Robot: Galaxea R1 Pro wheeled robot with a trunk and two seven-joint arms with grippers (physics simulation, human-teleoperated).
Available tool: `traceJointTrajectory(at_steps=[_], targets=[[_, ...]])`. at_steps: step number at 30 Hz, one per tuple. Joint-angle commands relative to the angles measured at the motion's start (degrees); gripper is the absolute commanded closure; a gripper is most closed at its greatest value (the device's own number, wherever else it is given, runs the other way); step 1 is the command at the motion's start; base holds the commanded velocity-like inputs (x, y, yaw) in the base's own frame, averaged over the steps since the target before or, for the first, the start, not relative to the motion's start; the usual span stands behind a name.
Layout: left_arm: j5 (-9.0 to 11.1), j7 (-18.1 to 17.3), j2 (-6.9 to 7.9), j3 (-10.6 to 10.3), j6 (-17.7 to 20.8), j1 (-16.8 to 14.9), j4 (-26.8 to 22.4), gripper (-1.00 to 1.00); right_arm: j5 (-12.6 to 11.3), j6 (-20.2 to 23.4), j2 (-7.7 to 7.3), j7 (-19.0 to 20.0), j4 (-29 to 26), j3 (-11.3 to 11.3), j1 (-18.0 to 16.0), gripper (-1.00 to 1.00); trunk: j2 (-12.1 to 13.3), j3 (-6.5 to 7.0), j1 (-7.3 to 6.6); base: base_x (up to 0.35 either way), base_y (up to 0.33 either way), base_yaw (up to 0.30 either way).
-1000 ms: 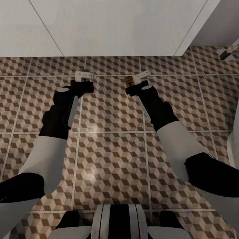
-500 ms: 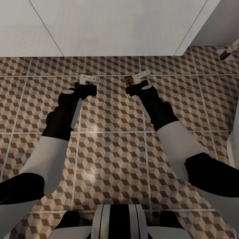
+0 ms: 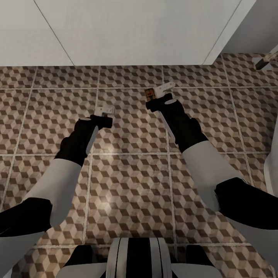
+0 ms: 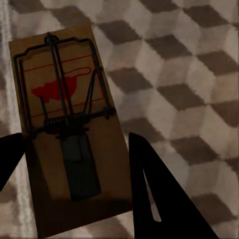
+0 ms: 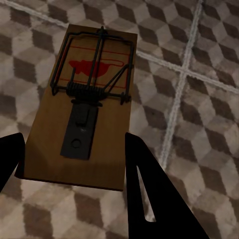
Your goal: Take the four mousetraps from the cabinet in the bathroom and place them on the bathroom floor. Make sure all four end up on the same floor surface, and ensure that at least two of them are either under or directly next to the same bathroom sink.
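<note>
Mousetraps are riding one in each hand: the left hand [image 3: 105,112] is gripping its mousetrap [image 4: 67,129] at ten o'clock over the bathroom floor [image 3: 131,185], the right hand [image 3: 158,92] clamping another [image 5: 87,104] at one o'clock. Lowering each board flat (spring side up) before letting go, close under the white vanity [image 3: 127,31], should be serving best. Since a second ago the left arm has been pulling back toward the robot, while the right is staying put.

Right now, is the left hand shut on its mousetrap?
Yes. The left hand has a finger against each long edge of the mousetrap, board flat, above the bathroom floor.
</note>
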Motion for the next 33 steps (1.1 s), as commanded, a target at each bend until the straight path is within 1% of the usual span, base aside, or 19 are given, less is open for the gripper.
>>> traceJointTrajectory(at_steps=[1,3,8,11,23,33], targets=[[-0.72,-0.32,0.03,0.04,-0.06,-0.02,0.23,1.0,0.19,0.33,0.0,-0.18,-0.04,0.12,-0.03,1.0,-0.01,-0.03,-0.01,0.0,0.0,0.0],[-0.73,-0.35,0.09,0.08,-0.5,-0.02,-0.74,1.0,0.19,0.34,0.0,-0.18,-0.04,0.13,-0.03,1.0,-0.01,-0.03,-0.01,0.0,0.0,0.0],[-0.65,-0.57,0.3,-0.21,-0.71,-0.02,-6.54,1.0,0.19,0.32,0.0,-0.18,-0.03,0.13,-0.03,1.0,-0.01,-0.03,-0.01,0.0,0.0,0.0],[-0.64,-0.58,0.33,-0.36,-0.73,-0.02,-8.49,1.0,0.19,0.32,0.0,-0.18,-0.03,0.13,-0.03,1.0,-0.01,-0.03,-0.01,0.0,0.0,0.0],[-0.63,-0.62,0.35,-0.43,-0.73,-0.02,-9.14,1.0,0.28,0.4,0.0,-0.57,0.04,0.14,0.14,1.0,-0.01,-0.03,-0.01,0.001,0.0,0.0],[-0.63,-0.55,0.35,-0.41,-0.73,-0.02,-8.99,1.0,0.2,0.4,0.0,-0.6,0.47,0.18,0.4,1.0,-0.01,-0.03,-0.01,0.114,0.0,0.0]])
